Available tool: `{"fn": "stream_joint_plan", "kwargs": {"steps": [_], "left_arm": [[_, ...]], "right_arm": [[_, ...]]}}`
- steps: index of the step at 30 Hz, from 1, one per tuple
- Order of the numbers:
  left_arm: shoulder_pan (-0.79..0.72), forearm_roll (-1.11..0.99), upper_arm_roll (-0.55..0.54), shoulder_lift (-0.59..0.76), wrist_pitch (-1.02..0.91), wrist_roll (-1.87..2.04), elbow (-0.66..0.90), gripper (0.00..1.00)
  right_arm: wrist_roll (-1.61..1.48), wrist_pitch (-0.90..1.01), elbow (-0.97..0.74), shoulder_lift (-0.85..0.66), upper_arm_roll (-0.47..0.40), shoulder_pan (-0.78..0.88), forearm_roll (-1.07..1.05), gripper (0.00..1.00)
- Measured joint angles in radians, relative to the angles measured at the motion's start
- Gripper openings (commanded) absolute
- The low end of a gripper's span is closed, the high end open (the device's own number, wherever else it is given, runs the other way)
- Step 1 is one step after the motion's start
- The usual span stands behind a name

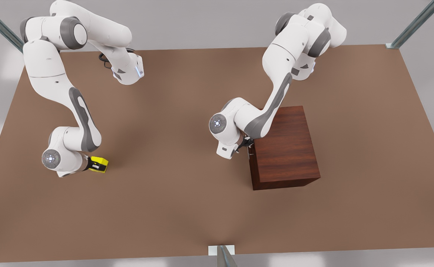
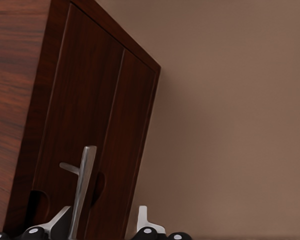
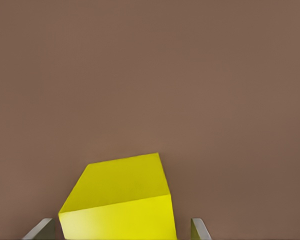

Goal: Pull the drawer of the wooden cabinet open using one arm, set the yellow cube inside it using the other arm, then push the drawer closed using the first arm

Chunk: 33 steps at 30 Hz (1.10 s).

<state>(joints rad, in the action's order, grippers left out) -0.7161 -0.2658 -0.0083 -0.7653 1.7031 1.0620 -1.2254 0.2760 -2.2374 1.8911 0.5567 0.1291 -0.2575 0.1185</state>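
The left gripper [image 1: 249, 145], mid-frame, stands open astride the stiff handle [image 2: 83, 187], while the right gripper [image 1: 90, 164], lower left, brackets the cube [image 1: 99, 164], probably light, unclamped.

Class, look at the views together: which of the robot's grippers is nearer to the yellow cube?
The right gripper: its fingers straddle the yellow cube on the table. The left gripper is far off at the wooden cabinet, open around the drawer's handle.
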Motion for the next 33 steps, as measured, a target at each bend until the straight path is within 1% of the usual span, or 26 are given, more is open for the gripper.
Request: {"fn": "stream_joint_plan", "kwargs": {"steps": [2, 4, 5, 13, 14, 16, 18, 20, 22, 24, 28, 30, 32, 33], "left_arm": [[0.000, 0.002, -0.002, -0.002, 0.007, -0.003, 0.002, 0.70], [-0.003, 0.005, -0.006, -0.002, 0.015, -0.006, 0.005, 0.70], [-0.005, 0.006, -0.011, -0.002, 0.020, -0.007, 0.009, 0.70], [-0.009, 0.018, -0.043, -0.010, 0.064, -0.007, 0.031, 0.70], [-0.009, 0.020, -0.046, -0.012, 0.071, -0.006, 0.035, 0.70], [-0.009, 0.025, -0.052, -0.014, 0.086, -0.004, 0.040, 0.70], [-0.009, 0.032, -0.056, -0.023, 0.101, -0.002, 0.055, 0.70], [-0.010, 0.037, -0.064, -0.032, 0.113, 0.002, 0.067, 0.70], [-0.011, 0.040, -0.071, -0.038, 0.125, 0.006, 0.073, 0.70], [-0.011, 0.041, -0.075, -0.041, 0.138, 0.011, 0.076, 0.69], [-0.014, 0.042, -0.086, -0.054, 0.157, 0.021, 0.095, 0.68], [-0.016, 0.043, -0.090, -0.064, 0.163, 0.025, 0.113, 0.68], [-0.016, 0.043, -0.091, -0.074, 0.170, 0.029, 0.129, 0.68], [-0.016, 0.043, -0.091, -0.078, 0.173, 0.031, 0.134, 0.68]], "right_arm": [[-0.021, -0.005, 0.001, 0.009, 0.000, -0.008, 0.006, 1.00], [-0.043, -0.008, 0.001, 0.012, 0.004, -0.009, 0.009, 0.89], [-0.054, -0.009, 0.001, 0.011, 0.008, -0.008, 0.010, 0.87], [-0.123, -0.031, -0.003, 0.029, 0.012, -0.009, 0.013, 0.84], [-0.130, -0.039, -0.004, 0.033, 0.012, -0.009, 0.013, 0.81], [-0.143, -0.051, -0.005, 0.037, 0.012, -0.009, 0.013, 0.69], [-0.157, -0.059, -0.005, 0.036, 0.012, -0.009, 0.010, 0.61], [-0.174, -0.059, -0.007, 0.026, 0.021, -0.009, 0.005, 0.57], [-0.189, -0.040, -0.024, 0.004, 0.045, -0.009, 0.000, 0.56], [-0.201, -0.002, -0.083, -0.026, 0.078, -0.004, -0.003, 0.56], [-0.218, 0.145, -0.321, -0.085, 0.160, 0.002, -0.004, 0.57], [-0.223, 0.236, -0.416, -0.148, 0.192, 0.001, -0.003, 0.57], [-0.228, 0.327, -0.432, -0.228, 0.201, -0.010, -0.005, 0.56], [-0.231, 0.364, -0.410, -0.265, 0.202, -0.023, -0.014, 0.56]]}}
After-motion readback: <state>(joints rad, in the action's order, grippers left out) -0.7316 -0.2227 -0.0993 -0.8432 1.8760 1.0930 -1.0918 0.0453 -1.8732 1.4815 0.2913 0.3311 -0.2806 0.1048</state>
